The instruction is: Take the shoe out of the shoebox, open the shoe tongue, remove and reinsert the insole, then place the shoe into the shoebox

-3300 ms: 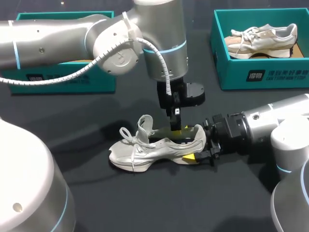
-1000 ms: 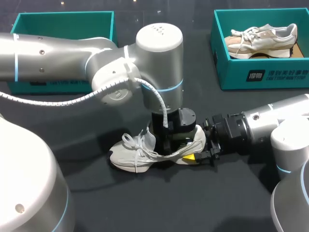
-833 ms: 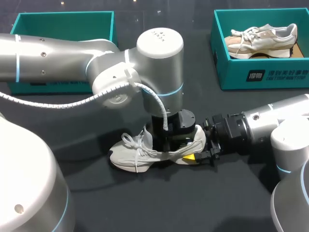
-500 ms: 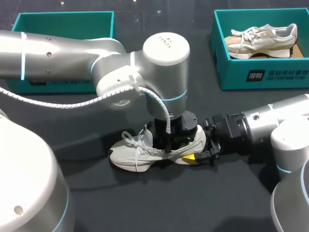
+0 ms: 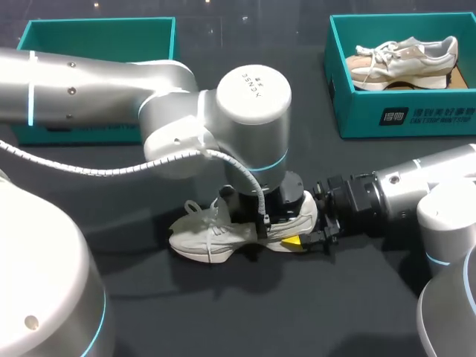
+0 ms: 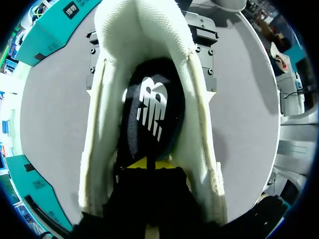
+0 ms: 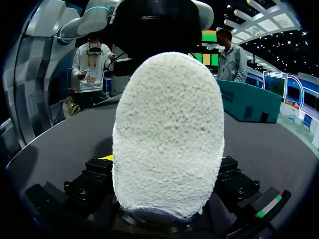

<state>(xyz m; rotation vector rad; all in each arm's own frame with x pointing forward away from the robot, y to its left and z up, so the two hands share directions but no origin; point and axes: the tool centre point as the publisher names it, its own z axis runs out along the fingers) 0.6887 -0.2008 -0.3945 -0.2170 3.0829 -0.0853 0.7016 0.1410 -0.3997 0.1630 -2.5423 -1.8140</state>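
Two things, says the floor tech over the line: where is the shoe, and what has hold of it?

Me: The white shoe (image 5: 201, 236) lies on its sole on the dark table (image 5: 223, 312), outside both boxes, with its toe towards my left and its heel towards my right. My right gripper (image 5: 299, 229) is clamped on the heel, one finger on each side pressed against the fabric. In the right wrist view the heel fills the space between them.

Tech: And the left one?

Me: The left gripper (image 6: 148, 165) is down inside the shoe's opening, right over the black insole (image 6: 149, 109), which lies flat in the shoe with its white logo facing up. In the head view my left arm covers the middle of the shoe, so only the toe, the laces and the heel show. I cannot tell whether that gripper is pinching the insole or only resting on it.

Tech: The boxes?

Me: Both are teal and sit at the far side of the table, well apart from the shoe. The left shoebox (image 5: 97, 30) is partly behind my left arm. The right shoebox (image 5: 416, 115) holds a second shoe (image 5: 405, 61), on its sole, toe towards the left.
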